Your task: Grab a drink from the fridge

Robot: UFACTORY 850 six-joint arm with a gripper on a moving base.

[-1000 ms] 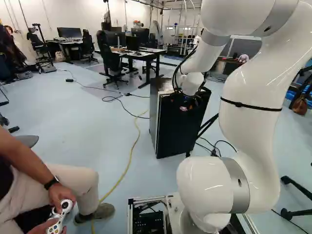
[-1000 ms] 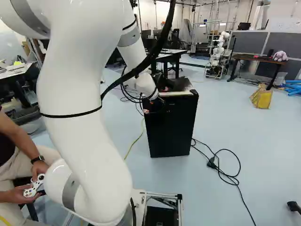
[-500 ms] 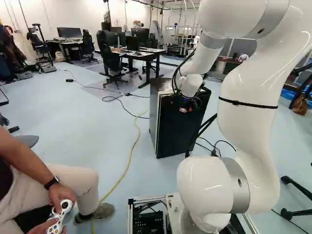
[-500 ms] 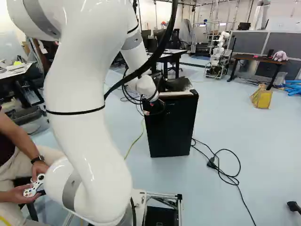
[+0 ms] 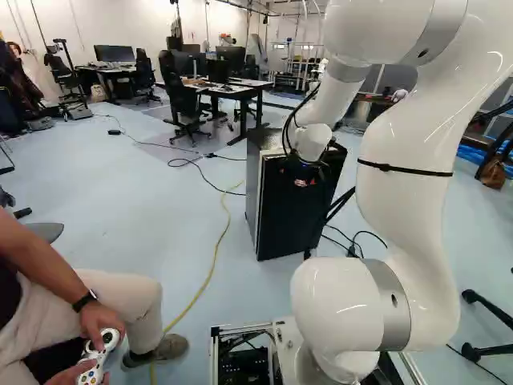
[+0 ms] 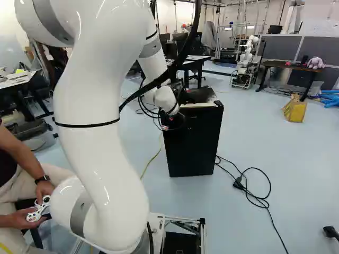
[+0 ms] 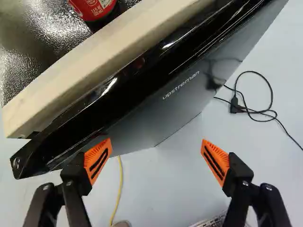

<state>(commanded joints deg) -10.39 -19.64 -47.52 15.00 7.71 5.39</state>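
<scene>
My hand (image 7: 156,141) is spread wide and empty beside the upper front of the fridge (image 5: 253,188), probably so a finger can catch the shut door (image 7: 173,111) and pull. A red can (image 7: 94,6) sits on the fridge's top; any drink inside is hidden.

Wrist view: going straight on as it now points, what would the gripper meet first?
The gripper would probably meet the fridge door; one of the open jaws overlaps its edge here, but depth is unclear: it might pass toward the floor.
</scene>
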